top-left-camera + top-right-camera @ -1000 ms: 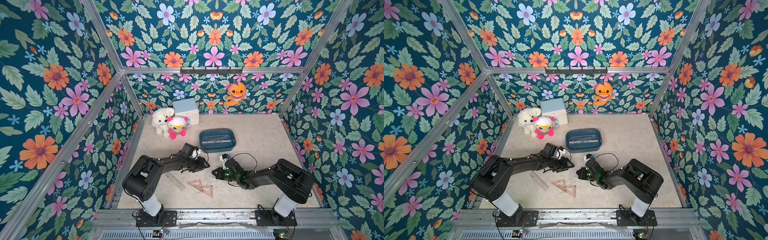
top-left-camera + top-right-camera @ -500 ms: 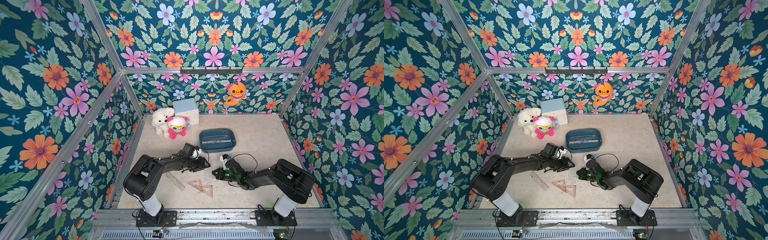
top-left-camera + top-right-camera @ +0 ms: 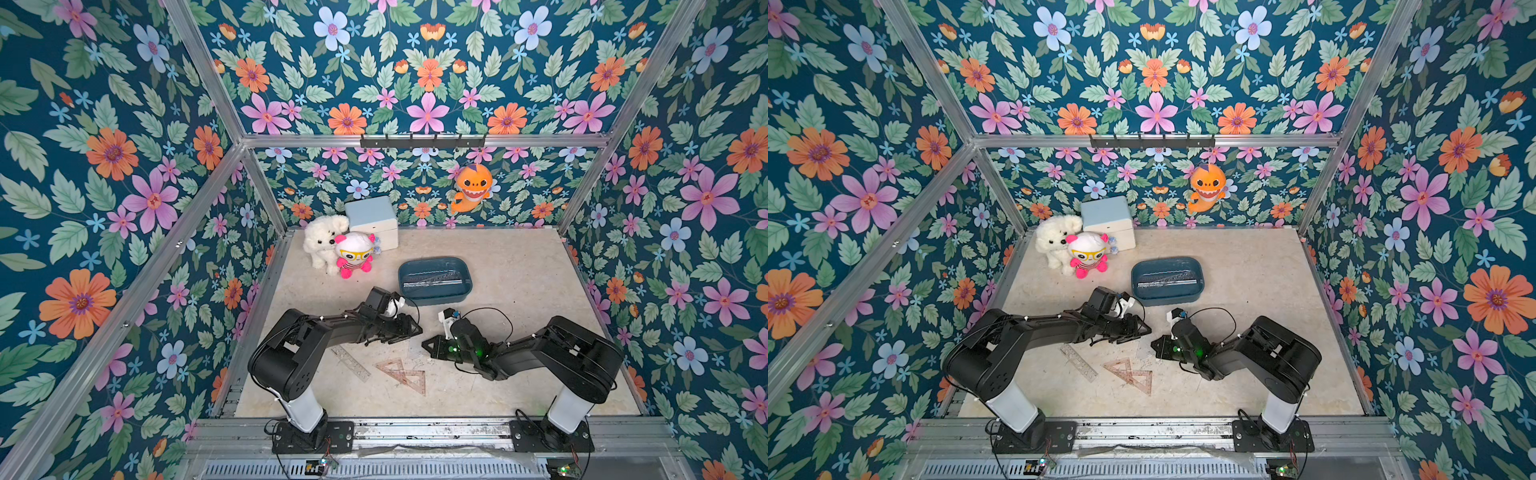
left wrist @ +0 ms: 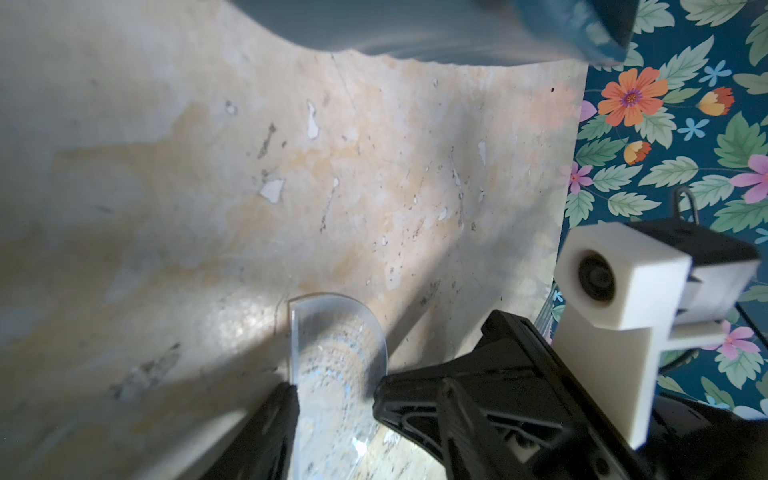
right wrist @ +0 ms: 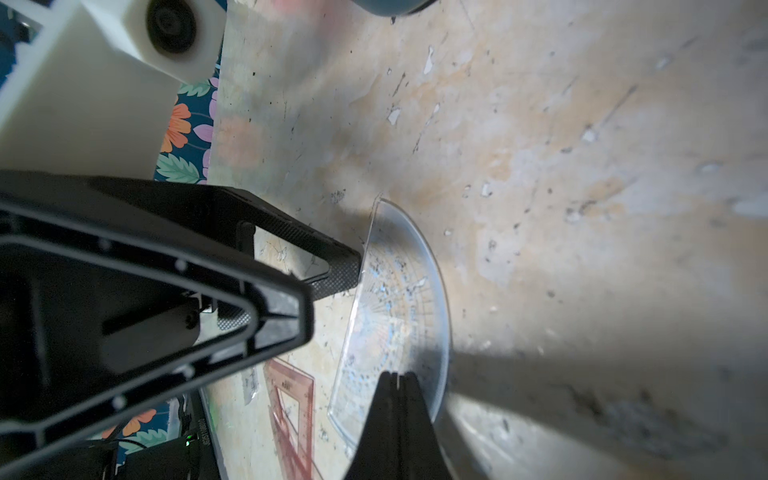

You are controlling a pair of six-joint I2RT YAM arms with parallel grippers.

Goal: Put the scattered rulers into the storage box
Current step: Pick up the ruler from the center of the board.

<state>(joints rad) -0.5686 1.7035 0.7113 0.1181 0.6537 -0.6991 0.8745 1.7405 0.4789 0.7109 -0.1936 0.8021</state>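
Teal plastic marks the storage box (image 3: pixel 434 300), which stands just below the middle of both top views on the beige tabletop (image 3: pixel 519 266), with several clear rulers (image 3: pixel 432 277) lying along its floor. Lower, near the centre, the left arm (image 3: pixel 332 328) and the right arm (image 3: pixel 519 353) reach toward each other, and their jaws almost meet over a faint clear protractor (image 3: pixel 415 351). Below the left arm a straight ruler (image 3: pixel 351 363) lies aslant. Just right of it two pinkish triangles (image 3: pixel 402 371) overlap flat on the tabletop, well apart from the box. In the left wrist view the protractor shows at lower centre, its straight edge beside one black fingertip (image 4: pixel 274 424) of the left jaws. The closed tip of the right jaws meets its curved edge from the lower right, and the box wall blurs across the top edge. In the right wrist view the right jaws are pressed shut at bottom centre, their tip lying over the protractor's curved rim. Whether they pinch it or only press on it I cannot tell. The left jaws stand open at the left of the frame. One textured fingertip (image 5: pixel 343 270) touches the straight edge and the other is off it. The triangles show at the lower edge.
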